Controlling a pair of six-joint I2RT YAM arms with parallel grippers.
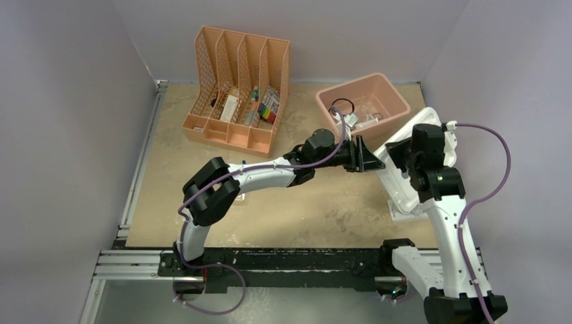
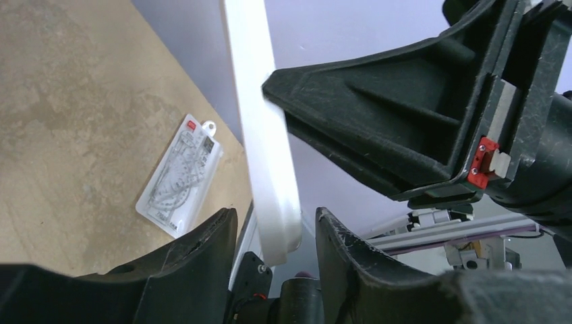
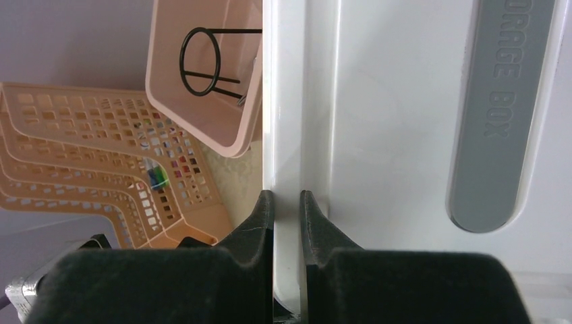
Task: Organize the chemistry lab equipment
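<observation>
My right gripper (image 3: pixel 287 196) is shut on the rim of the white lid (image 3: pixel 391 135), holding it tilted on edge above the table (image 1: pixel 405 185) beside the pink tub (image 1: pixel 398 101). My left gripper (image 2: pixel 276 214) stands open around the lid's other edge (image 2: pixel 266 135), with a small gap on each side of the rim. From above, the left gripper (image 1: pixel 367 160) meets the lid just left of the right gripper (image 1: pixel 399 154). Inside the tub lies a black wire ring (image 1: pixel 342 106) (image 3: pixel 202 61) with some clear pieces (image 1: pixel 367 118) beside it.
A peach slotted organizer (image 1: pixel 236 94) with small items stands at the back left, also showing in the right wrist view (image 3: pixel 101 148). A clear packet with a protractor (image 2: pixel 179 177) lies flat on the table beneath the lid. Grey walls close the sides.
</observation>
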